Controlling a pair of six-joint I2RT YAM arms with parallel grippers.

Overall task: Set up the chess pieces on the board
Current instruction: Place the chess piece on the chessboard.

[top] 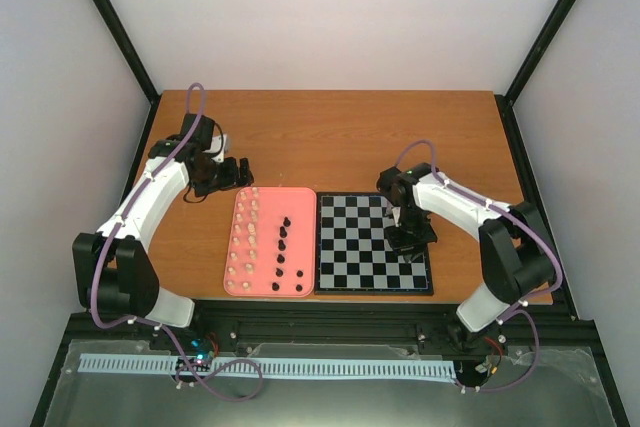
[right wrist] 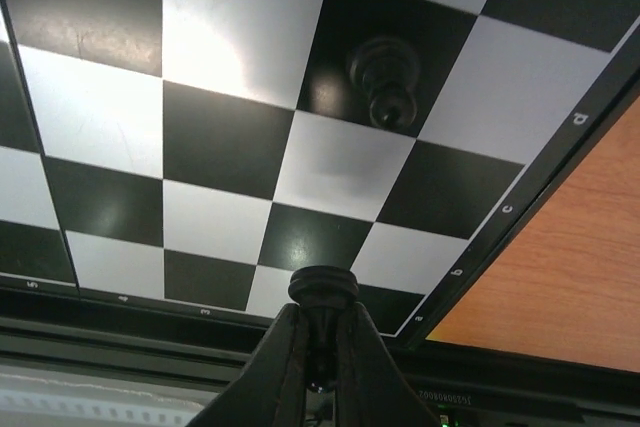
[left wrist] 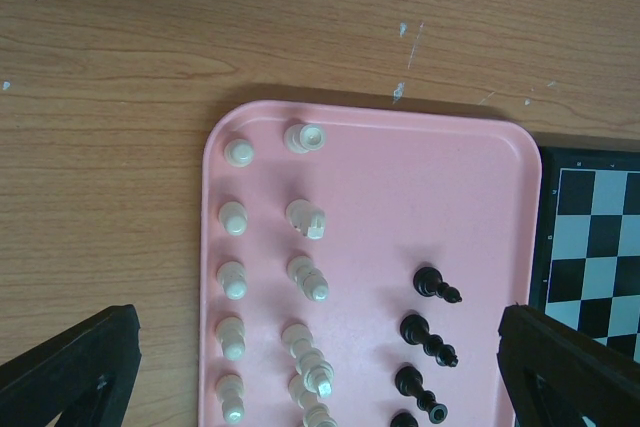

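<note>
Two columns of cream-white pieces (top: 245, 237) stand along the 9 o'clock side of the pink tray (top: 300, 209). A looser line of black chess pieces (top: 283, 245) runs down its middle. The chessboard (top: 350, 247) lies just beside the tray at its 3 o'clock, on the wooden table (top: 330, 137).

From overhead, the right gripper (right wrist: 320, 325) sits low over the chessboard's 3 o'clock side. Its wrist camera shows the jaws pinched tight around a dark piece (right wrist: 322, 289), whose wide base pokes out past the fingertips. Whether the piece's base touches the checks cannot be told. Beyond it, at about 1 o'clock in that view, one black pawn (right wrist: 385, 87) stands on a black square, two squares in from the lettered border.

The left gripper (top: 232, 173) hangs over the table at the tray's 11 o'clock corner. Its fingers (left wrist: 80, 367) are spread wide at the bottom corners of the wrist view and hold nothing, with the tray's far end and its pieces below.
</note>
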